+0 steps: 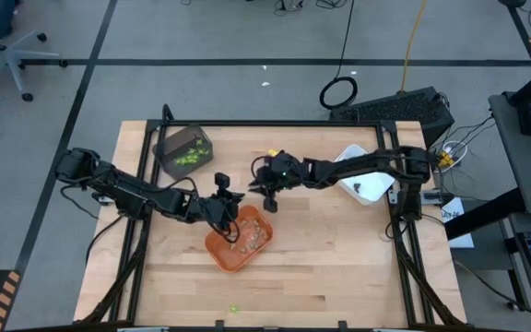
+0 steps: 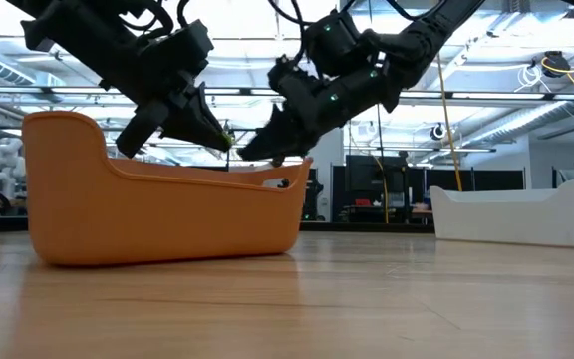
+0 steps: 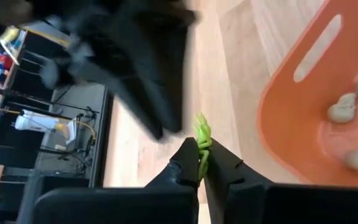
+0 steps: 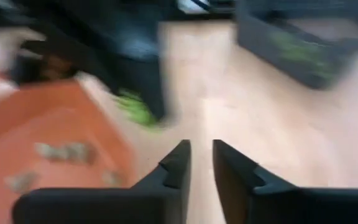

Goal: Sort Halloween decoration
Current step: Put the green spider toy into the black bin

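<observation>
With a lime-green decoration piece [image 3: 201, 140] pinched in its jaws above the orange tray's [image 1: 219, 254] rim, the left gripper [image 3: 202, 163] must next carry it to the dark grey tray [image 1: 166, 148] (greens lie there), while the right gripper [image 4: 201, 155] hovers nearby, slightly parted and empty.

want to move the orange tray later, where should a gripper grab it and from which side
Probably at the slot handle cut through the end wall of the orange tray, or that wall's thin rim, coming from above. The walls stand upright and thin, so one finger fits inside and one outside. The left gripper is busy pinching a lime-green piece.
</observation>
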{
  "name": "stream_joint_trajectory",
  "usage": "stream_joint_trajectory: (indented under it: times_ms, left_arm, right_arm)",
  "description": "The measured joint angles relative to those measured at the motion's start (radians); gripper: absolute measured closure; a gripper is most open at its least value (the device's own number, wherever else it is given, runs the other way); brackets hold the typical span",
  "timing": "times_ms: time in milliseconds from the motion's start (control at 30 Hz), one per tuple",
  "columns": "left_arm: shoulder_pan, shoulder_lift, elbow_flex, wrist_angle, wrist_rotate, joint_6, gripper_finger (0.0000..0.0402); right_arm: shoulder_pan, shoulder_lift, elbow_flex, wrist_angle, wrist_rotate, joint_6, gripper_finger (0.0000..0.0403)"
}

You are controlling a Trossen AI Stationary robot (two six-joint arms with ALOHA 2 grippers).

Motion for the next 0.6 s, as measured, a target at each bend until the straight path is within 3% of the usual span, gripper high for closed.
stream_joint_trajectory:
  times_ms: [167,267,367,500,600]
  left_arm:
    - [-0.009,-0.012,0.002,0.0,-0.03,-0.025,0.0397]
    - [-0.009,-0.052,0.019,-0.014,-0.1,-0.157,0.0397]
    - [-0.008,-0.127,0.044,-0.002,-0.102,-0.209,0.0397]
    - [-0.006,-0.239,0.067,-0.001,-0.105,-0.329,0.0397]
    - [0.009,-0.324,0.073,0.001,-0.11,-0.498,0.0397]
  right_arm:
    - [-0.013,-0.11,0.0,-0.157,0.11,-0.102,0.0288]
    - [-0.02,-0.19,0.0,-0.32,0.114,-0.129,0.0263]
    - [-0.014,-0.263,-0.032,-0.405,0.118,-0.117,0.025]
    - [0.033,-0.34,-0.169,-0.328,0.112,-0.077,0.0246]
    - [0.075,-0.376,-0.304,-0.16,0.114,-0.051,0.0246]
